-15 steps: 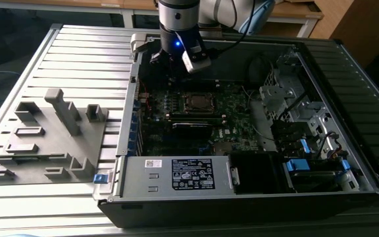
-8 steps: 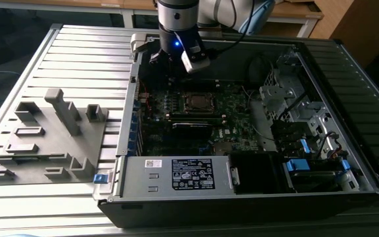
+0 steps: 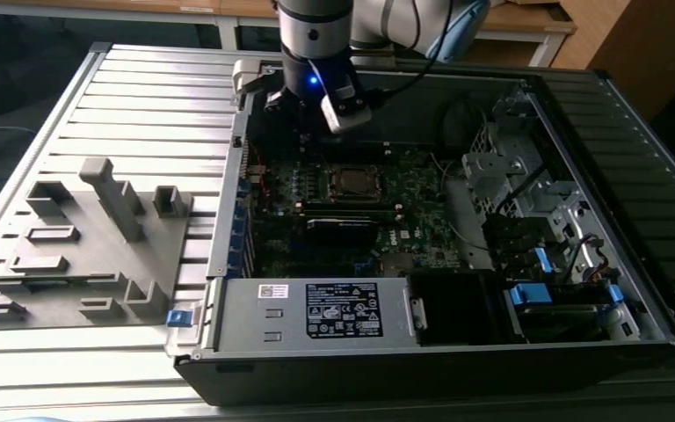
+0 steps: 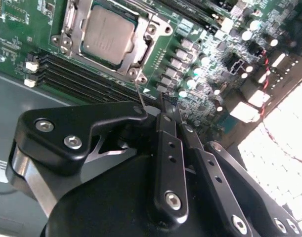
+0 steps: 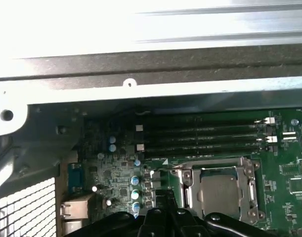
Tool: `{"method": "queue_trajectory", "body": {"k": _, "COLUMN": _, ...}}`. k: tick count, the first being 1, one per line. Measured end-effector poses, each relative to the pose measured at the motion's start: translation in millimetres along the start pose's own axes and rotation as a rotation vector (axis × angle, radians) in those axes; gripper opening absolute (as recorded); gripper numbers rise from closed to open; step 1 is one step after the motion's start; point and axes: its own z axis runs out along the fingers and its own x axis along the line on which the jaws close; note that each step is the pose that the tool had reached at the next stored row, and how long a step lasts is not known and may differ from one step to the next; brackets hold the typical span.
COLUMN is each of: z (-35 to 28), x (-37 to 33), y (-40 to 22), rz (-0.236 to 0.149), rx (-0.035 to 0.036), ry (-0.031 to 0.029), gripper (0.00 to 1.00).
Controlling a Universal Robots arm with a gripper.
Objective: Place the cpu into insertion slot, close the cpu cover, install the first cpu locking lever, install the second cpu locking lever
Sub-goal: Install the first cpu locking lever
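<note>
The cpu (image 4: 107, 34) (image 5: 221, 191) lies flat in the insertion slot (image 3: 350, 182), its silvery top showing in both wrist views. The cpu cover (image 4: 143, 47) (image 5: 250, 183), a thin silver frame, lies down around the chip. A thin wire locking lever (image 4: 140, 96) rises from the socket's corner towards my gripper. My gripper (image 4: 169, 106) (image 3: 300, 132) hovers over the board just beside that corner. Its black fingers (image 4: 165, 148) are pressed together and shut. The lever wire ends right beside the fingertips; I cannot tell whether they touch it.
The open computer case wall (image 5: 141, 74) runs close behind the gripper. Long memory slots (image 5: 205, 138) lie beside the socket. A power supply (image 3: 337, 312) and drive bays (image 3: 526, 193) fill the case's other sides. A grey fixture plate (image 3: 91, 255) lies on the exterior view's left.
</note>
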Motion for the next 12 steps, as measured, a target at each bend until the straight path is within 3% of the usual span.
{"method": "queue_trajectory", "body": {"k": 9, "z": 1.4, "x": 6.4, "y": -4.2, "rz": 0.000, "rx": -0.0023, "ry": 0.0003, "gripper": 0.11}}
{"method": "queue_trajectory", "body": {"k": 10, "z": 1.4, "x": 6.6, "y": -5.1, "rz": 0.000, "rx": -0.0053, "ry": 0.0005, "gripper": 0.11}}
{"method": "queue_trajectory", "body": {"k": 11, "z": 1.3, "x": 7.0, "y": -6.0, "rz": 0.001, "rx": -0.0172, "ry": 0.0014, "gripper": 0.11}}
{"method": "queue_trajectory", "body": {"k": 12, "z": 1.3, "x": 7.3, "y": -6.8, "rz": 0.001, "rx": -0.0369, "ry": 0.0028, "gripper": 0.11}}
